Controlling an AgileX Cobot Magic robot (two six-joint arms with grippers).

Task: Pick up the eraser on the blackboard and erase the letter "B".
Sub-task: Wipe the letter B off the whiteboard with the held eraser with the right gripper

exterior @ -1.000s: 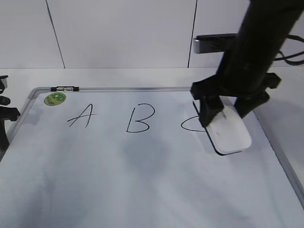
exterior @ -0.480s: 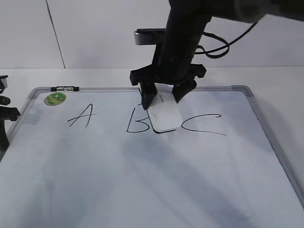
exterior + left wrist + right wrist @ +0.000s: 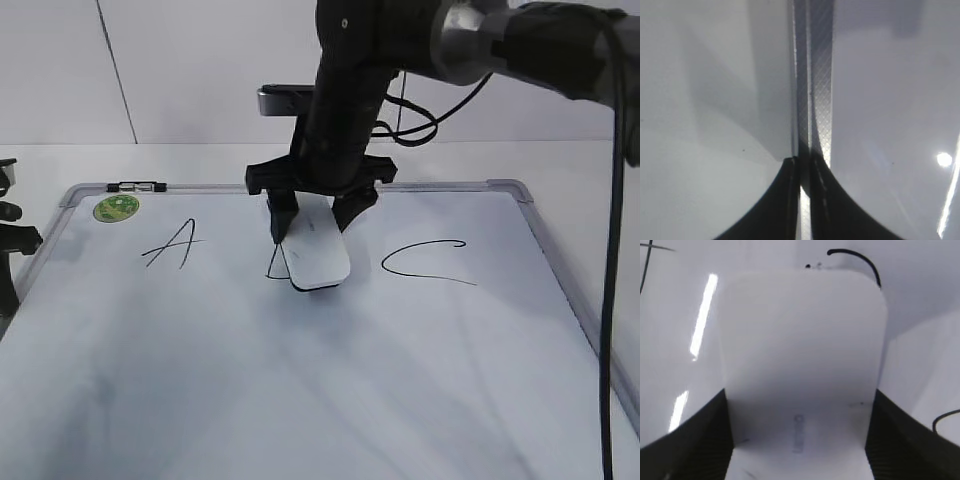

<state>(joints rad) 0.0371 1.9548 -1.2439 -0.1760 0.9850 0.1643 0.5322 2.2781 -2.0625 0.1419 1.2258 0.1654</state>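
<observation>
My right gripper (image 3: 312,215) is shut on the eraser (image 3: 318,258), a white rounded block, and presses it on the blackboard (image 3: 300,390) over the letter "B". Only the B's lower left corner (image 3: 273,270) shows beside the eraser. In the right wrist view the eraser (image 3: 800,350) fills the space between the jaws (image 3: 799,440), with a curved black stroke (image 3: 862,262) past its far edge. My left gripper (image 3: 804,167) is shut and empty over the board's grey frame (image 3: 817,75). It shows at the far left edge of the exterior view (image 3: 10,240).
The slanted "A" (image 3: 172,245) lies left of the eraser and the wide "C" (image 3: 425,262) right of it. A round green sticker (image 3: 116,208) and a black clip (image 3: 140,187) sit at the board's far left corner. A white wall stands behind.
My right gripper has carried the eraser left, from over the "C" onto the "B". The "C" is uncovered and whole; most of the "B" is now covered or wiped.
</observation>
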